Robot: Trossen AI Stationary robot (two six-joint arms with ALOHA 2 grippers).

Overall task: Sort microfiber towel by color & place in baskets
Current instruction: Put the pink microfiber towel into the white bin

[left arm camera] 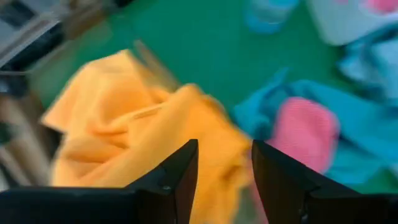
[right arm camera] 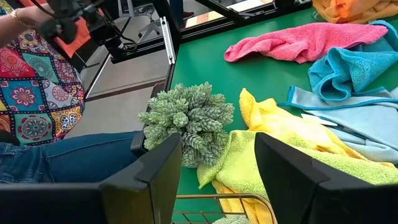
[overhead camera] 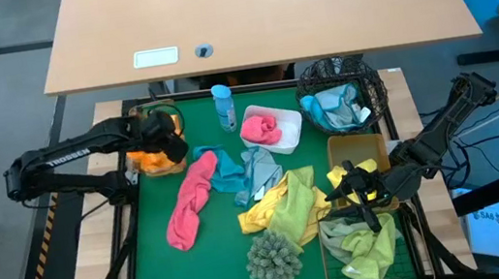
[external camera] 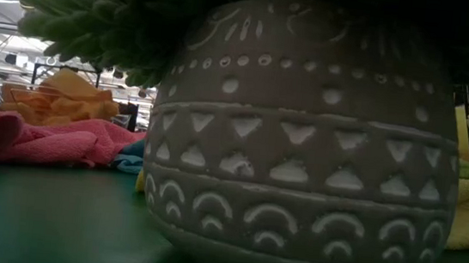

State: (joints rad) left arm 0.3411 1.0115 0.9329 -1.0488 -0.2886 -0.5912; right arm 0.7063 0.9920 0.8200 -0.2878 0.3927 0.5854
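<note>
I have the left hand (overhead camera: 170, 141) at the far-left corner of the counter (overhead camera: 149, 261), hanging over the clear tub (overhead camera: 156, 157) with the orange towels (left arm camera: 130, 155) heaped right under it. Its fingers (left arm camera: 177, 174) stand a narrow way apart with nothing between them, so I judge an orange cloth has just gone where its colour belongs. The tub sits hard against the counter's left edge, so my free room lies to that hand's right, where the long pink towel (overhead camera: 190, 202) and a teal one (overhead camera: 227, 170) lie loose on the green.

Further right of that hand a pink cloth fills the white tub (overhead camera: 290, 134), with the small blue bottle (overhead camera: 222, 107) just beside it, and blue-grey cloths sit in the round black basket (overhead camera: 344, 82).

The right hand (overhead camera: 360, 192) hovers over the two gold baskets (overhead camera: 368, 147) by the right edge, fingers (right arm camera: 152, 180) wide and empty. Just ahead of it lies a yellow towel (right arm camera: 280, 121) overlapped by a pale green one (right arm camera: 249, 162), and beside them the shaggy clump (right arm camera: 186, 121), which I would steer around. Basket rims crowd that hand; reaching out toward the pile looks clear.
</note>
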